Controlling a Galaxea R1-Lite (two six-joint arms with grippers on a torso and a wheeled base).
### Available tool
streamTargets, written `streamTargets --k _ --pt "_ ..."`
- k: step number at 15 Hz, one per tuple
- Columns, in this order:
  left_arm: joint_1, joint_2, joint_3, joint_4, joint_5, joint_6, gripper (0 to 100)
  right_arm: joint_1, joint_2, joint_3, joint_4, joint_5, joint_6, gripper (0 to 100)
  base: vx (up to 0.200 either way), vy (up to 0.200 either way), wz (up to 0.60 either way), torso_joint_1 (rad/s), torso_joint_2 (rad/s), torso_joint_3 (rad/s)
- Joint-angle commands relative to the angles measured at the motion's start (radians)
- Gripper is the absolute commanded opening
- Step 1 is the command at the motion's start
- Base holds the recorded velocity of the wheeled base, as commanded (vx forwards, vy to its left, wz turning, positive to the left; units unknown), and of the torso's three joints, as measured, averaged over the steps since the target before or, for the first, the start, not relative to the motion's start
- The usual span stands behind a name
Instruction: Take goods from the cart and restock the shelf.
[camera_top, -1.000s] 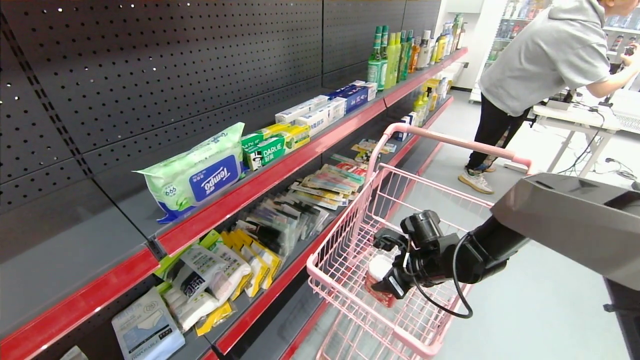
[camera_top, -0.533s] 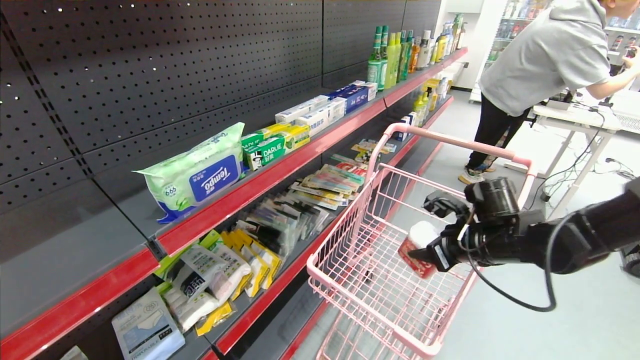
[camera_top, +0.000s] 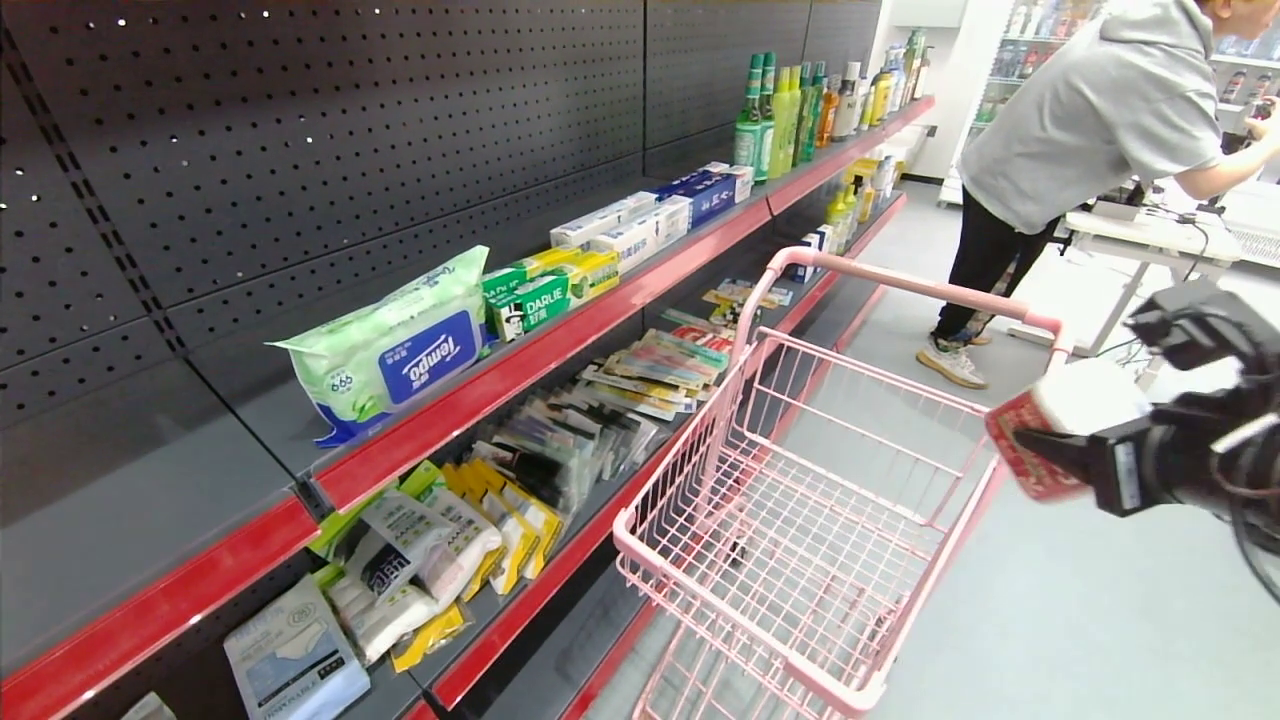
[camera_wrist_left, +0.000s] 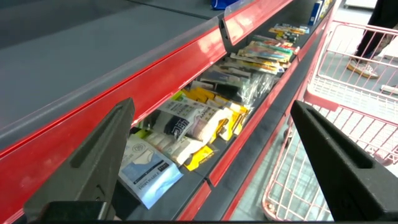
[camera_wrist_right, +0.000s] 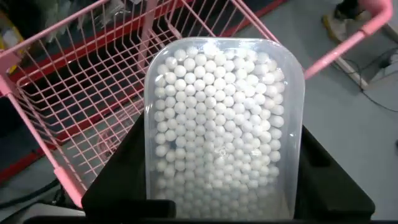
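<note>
My right gripper (camera_top: 1085, 440) is shut on a clear-topped box of cotton swabs (camera_top: 1060, 425) with a red base, held above and just right of the pink cart's (camera_top: 800, 520) right rim. In the right wrist view the box of cotton swabs (camera_wrist_right: 221, 124) shows rows of white tips, with the cart (camera_wrist_right: 81, 118) below it. The cart basket looks bare. My left gripper (camera_wrist_left: 211, 168) is open, its two fingers (camera_wrist_left: 93, 168) spread wide beside the lower shelf (camera_wrist_left: 261, 118) of packets. The top shelf (camera_top: 500, 375) has a red front edge.
On the top shelf lie a green wipes pack (camera_top: 400, 345), toothpaste boxes (camera_top: 550, 285) and bottles (camera_top: 790, 105) farther along. Packets (camera_top: 470, 530) fill the lower shelf. Bare grey shelf (camera_top: 120, 500) lies at the near end. A person (camera_top: 1080, 150) stands beyond the cart.
My right arm lifted the box of cotton swabs out of the cart basket and carried it up and to the right, past the cart's right rim.
</note>
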Motion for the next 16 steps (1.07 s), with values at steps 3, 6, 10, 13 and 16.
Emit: streamTargets --k 3,6,10,13,16 --pt "0.0 0.001 0.0 0.0 0.0 0.001 100 -0.072 -0.531 -0.015 0.406 -0.044 0.0 0 0.0 0.0 0.0 0.0 0.0 0.0" --pt "0.0 0.001 0.002 0.0 0.0 -0.002 100 -0.076 -0.646 -0.018 0.5 -0.041 -0.016 0 0.0 0.0 0.0 0.0 0.0 0.0" --pt "0.0 0.001 0.0 0.0 0.0 -0.002 100 -0.109 -0.672 -0.01 0.501 -0.045 -0.022 0 0.0 0.0 0.0 0.0 0.0 0.0" --pt "0.0 0.001 0.0 0.0 0.0 -0.002 100 -0.132 -0.692 0.014 0.501 -0.045 -0.022 0 0.0 0.0 0.0 0.159 -0.39 -0.237" --pt "0.0 0.001 0.0 0.0 0.0 -0.003 100 -0.132 -0.699 0.031 0.5 -0.045 -0.022 0 0.0 0.0 0.0 0.212 -0.51 -0.297"
